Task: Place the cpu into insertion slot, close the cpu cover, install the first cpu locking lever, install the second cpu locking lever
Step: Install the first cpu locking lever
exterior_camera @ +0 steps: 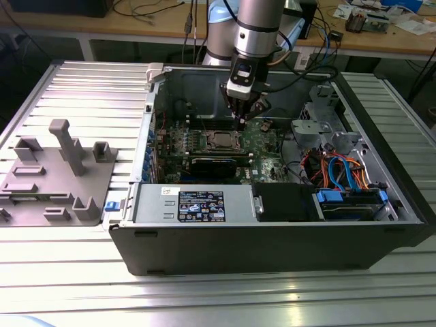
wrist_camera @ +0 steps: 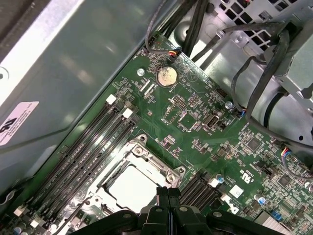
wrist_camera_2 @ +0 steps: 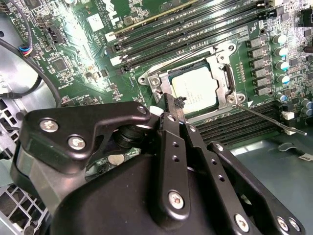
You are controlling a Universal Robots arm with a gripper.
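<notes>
My arm [exterior_camera: 257, 20] comes down near-vertical from twelve o'clock in the exterior view, wrist straight, gripper [exterior_camera: 244, 117] pointing down. In both wrist views I see the fingers [wrist_camera: 167, 195] pressed together, tips meeting with no gap and nothing between them [wrist_camera_2: 172, 105].

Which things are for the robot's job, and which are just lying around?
For the job: cpu; cpu cover framing it; thin locking lever; gripper.

Just lying about: grey plastic holder; orange and blue cables; round battery; long memory slots.
</notes>
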